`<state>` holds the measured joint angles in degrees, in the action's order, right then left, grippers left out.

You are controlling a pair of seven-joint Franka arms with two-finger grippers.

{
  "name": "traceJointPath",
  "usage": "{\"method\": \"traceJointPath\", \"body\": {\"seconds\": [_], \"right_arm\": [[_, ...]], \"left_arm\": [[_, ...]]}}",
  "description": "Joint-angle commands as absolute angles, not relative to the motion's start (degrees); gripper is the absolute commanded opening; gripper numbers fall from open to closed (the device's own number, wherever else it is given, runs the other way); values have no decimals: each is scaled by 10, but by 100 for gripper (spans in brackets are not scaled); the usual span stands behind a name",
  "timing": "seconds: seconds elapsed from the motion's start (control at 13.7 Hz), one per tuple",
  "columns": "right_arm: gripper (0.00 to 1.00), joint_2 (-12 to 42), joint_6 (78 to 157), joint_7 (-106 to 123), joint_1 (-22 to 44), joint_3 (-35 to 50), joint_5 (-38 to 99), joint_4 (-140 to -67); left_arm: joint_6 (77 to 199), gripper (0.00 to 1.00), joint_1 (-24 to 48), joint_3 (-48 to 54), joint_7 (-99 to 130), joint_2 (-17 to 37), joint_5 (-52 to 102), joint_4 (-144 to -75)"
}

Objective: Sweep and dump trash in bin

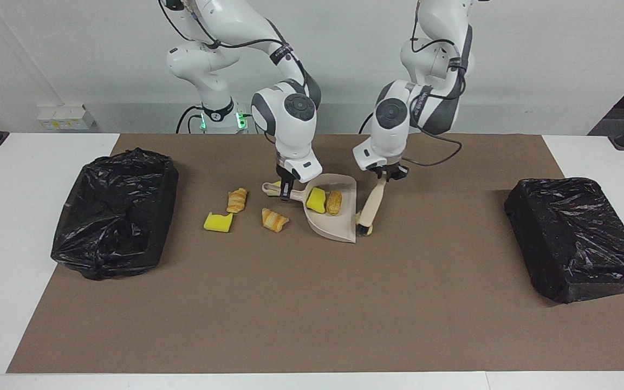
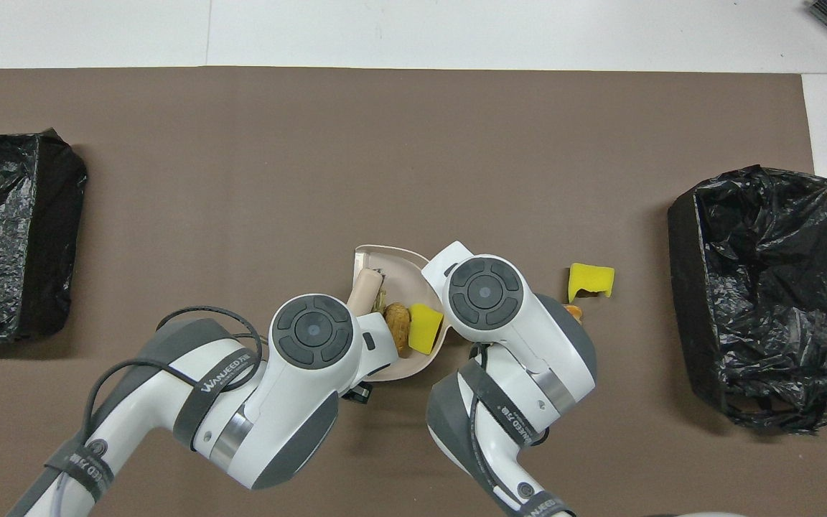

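Now the right gripper (image 1: 288, 190) is pinching the beige dustpan (image 1: 339, 219) by its handle, a yellow sponge wedge (image 1: 316, 200) and a pastry bit (image 1: 334, 202) lying inside. Toward the right arm's end, another wedge (image 1: 218, 221) and two pastries (image 1: 274, 219) are sitting on the mat. The left gripper (image 1: 388, 174) is clamping the brush (image 1: 371, 205), bristles pressing at the dustpan's open edge.

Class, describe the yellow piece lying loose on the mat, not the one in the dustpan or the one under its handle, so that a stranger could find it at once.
Start at the open bin lined with black plastic at the right arm's end of the table. On the brown mat between it and the beige dustpan lie four loose pieces; the yellow sponge wedge is closest to the bin. The two pastry bits beside it are golden-brown and striped; it is plain bright yellow, with a notched edge.
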<state>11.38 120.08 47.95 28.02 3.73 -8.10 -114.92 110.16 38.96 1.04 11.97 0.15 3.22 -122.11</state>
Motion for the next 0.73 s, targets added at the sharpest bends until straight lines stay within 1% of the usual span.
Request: {"method": "traceJointPath", "body": {"seconds": [0.0, 0.22, 0.29, 0.37, 0.51, 0.66], "right_arm": [[0, 112, 1195, 503, 266, 41, -70, -1157], [0, 113, 1195, 513, 265, 41, -70, -1157], [0, 113, 1199, 522, 262, 41, -70, -1155], [0, 112, 1201, 536, 253, 41, -70, -1149], [0, 97, 1215, 593, 232, 41, -50, -1139], [0, 94, 1195, 656, 201, 40, -34, -1106]], "left_arm": [[1077, 0, 382, -4, 121, -55, 58, -1216], [1077, 0, 371, -9, 121, -56, 59, -1242], [1071, 0, 351, -9, 122, -60, 59, -1256], [1050, 0, 345, -9, 127, -72, 58, -1267], [1006, 0, 340, -10, 217, -92, 52, -1287], [1038, 0, 353, -1, 299, -126, 52, -1337]]}}
